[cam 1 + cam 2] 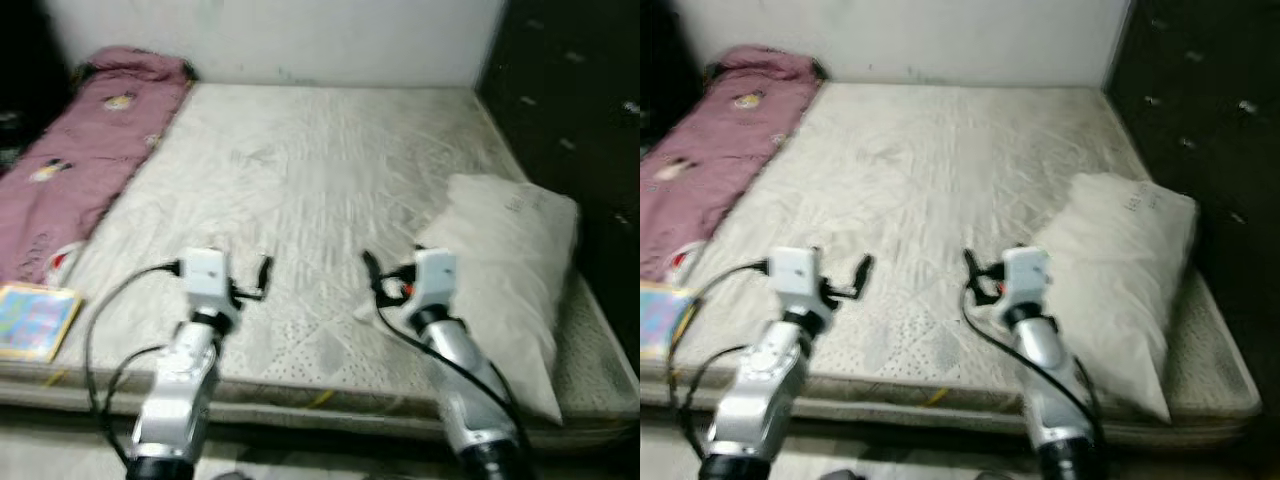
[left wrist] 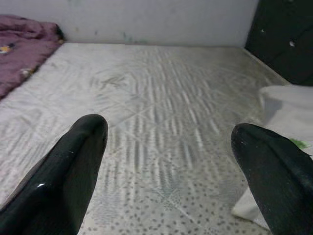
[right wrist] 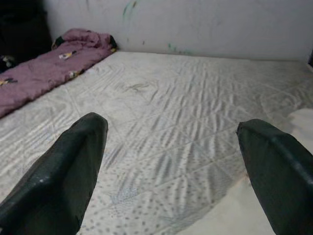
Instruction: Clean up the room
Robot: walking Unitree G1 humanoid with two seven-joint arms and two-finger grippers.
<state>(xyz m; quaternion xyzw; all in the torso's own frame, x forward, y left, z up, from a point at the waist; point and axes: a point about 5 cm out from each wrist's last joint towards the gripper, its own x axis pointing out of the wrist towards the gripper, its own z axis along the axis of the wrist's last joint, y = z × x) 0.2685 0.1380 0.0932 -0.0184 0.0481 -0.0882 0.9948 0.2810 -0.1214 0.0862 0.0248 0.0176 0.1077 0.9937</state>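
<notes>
A bare off-white quilted mattress (image 1: 310, 190) lies against a pale wall, its near edge just in front of the robot. Along the mattress's left edge a long pink patterned blanket (image 1: 80, 160) is bunched up, reaching the far left corner. Near the near left corner, a flat colourful picture book (image 1: 35, 320) lies at the edge, just beside the blanket's near end. A soft white pillow (image 1: 510, 270) rests along the right edge toward the near right corner, beside a dark panelled wall (image 1: 575, 110).

Both silver arms reach forward over the near edge of the mattress. The left end effector (image 1: 262, 272) hovers above the near middle of the mattress, its two black fingers (image 2: 63, 171) spread wide apart with nothing between them. The right end effector (image 1: 370, 268) hangs just beside the pillow's near left corner, its fingers (image 3: 68, 171) likewise spread wide and gripping nothing; the pillow's white edge shows by one fingertip in the right wrist view.
</notes>
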